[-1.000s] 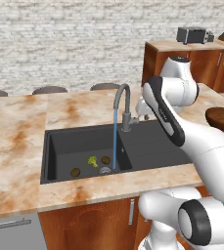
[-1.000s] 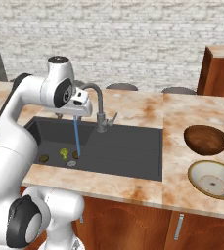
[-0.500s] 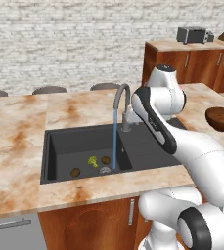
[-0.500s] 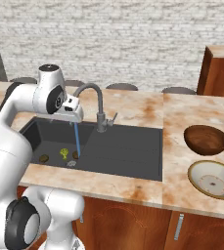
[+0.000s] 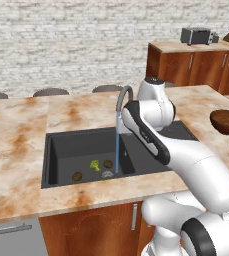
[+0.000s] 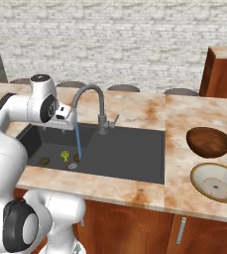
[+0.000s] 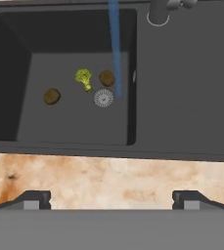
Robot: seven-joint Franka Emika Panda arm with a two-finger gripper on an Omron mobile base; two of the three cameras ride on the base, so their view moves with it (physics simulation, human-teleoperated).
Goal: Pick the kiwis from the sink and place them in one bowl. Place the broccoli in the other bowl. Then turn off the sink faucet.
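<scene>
Two brown kiwis (image 7: pixel 52 96) (image 7: pixel 107 77) lie on the floor of the dark sink (image 7: pixel 182 97), with the yellow-green broccoli (image 7: pixel 83 78) between them, by the round drain (image 7: pixel 103 97). From the base they show as kiwis (image 5: pixel 77 176) (image 5: pixel 108 163) and broccoli (image 5: pixel 94 164). The faucet (image 6: pixel 92 99) runs a blue stream (image 5: pixel 117 145) into the basin. My gripper (image 7: pixel 112 200) hangs high over the counter's front edge, open and holding nothing, fingers (image 7: pixel 35 199) wide apart. The dark wooden bowl (image 6: pixel 208 141) and the cream bowl (image 6: pixel 216 181) stand on the counter to the right.
The marble counter (image 5: pixel 16 130) surrounds the sink. Wooden cabinets (image 5: pixel 196 65) with a small appliance (image 5: pixel 198 36) stand at the back right. A brick wall (image 5: pixel 61 45) runs behind, with stool tops along the counter's far edge.
The arm has swung left and a little lower toward the basin. The jaws have stayed wide open. Fruit, broccoli and bowls have not moved; water still runs.
</scene>
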